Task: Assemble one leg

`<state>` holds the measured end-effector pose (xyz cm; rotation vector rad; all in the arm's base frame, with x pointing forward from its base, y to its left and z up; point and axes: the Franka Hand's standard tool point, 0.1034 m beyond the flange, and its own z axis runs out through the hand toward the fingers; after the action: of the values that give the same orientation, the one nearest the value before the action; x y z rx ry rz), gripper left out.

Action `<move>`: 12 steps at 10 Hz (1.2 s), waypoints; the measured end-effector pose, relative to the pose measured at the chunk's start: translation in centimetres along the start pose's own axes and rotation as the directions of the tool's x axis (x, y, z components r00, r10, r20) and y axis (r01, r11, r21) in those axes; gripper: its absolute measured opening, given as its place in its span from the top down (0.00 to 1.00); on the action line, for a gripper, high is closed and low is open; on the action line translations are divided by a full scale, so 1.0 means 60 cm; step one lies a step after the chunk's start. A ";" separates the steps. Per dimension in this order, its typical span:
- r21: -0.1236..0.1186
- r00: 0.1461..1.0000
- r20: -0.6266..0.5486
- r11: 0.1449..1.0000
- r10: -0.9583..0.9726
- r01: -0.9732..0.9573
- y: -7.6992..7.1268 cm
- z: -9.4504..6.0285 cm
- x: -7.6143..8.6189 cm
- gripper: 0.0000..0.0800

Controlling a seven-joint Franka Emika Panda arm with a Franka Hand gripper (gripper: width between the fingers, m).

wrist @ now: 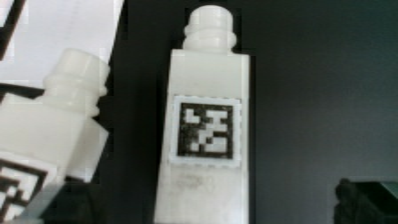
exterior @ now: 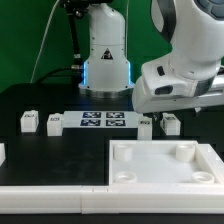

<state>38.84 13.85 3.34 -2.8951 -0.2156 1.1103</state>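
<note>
1. Nearest you in the exterior view is a long white rail, then the white tray-like piece (exterior: 165, 165) with round corner sockets.
2. The arm (exterior: 180, 60) bends down at the exterior view's right, with the gripper (exterior: 157, 115) low over the black table (exterior: 40, 100).
3. The fingers (wrist: 368, 198) are spread wide, gripping nothing.
4. The leg (wrist: 210, 120) lies flat between them: white, knobbed end, tag up. A second leg (wrist: 63, 110) lies just beside it.

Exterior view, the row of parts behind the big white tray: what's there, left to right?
first leg → second leg → marker board → third leg → fourth leg
</note>
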 end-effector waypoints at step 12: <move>-0.040 0.957 0.281 0.998 0.066 -0.057 -0.005 0.047 0.007 0.19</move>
<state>37.25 14.18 0.99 -2.7751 -0.1515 1.5446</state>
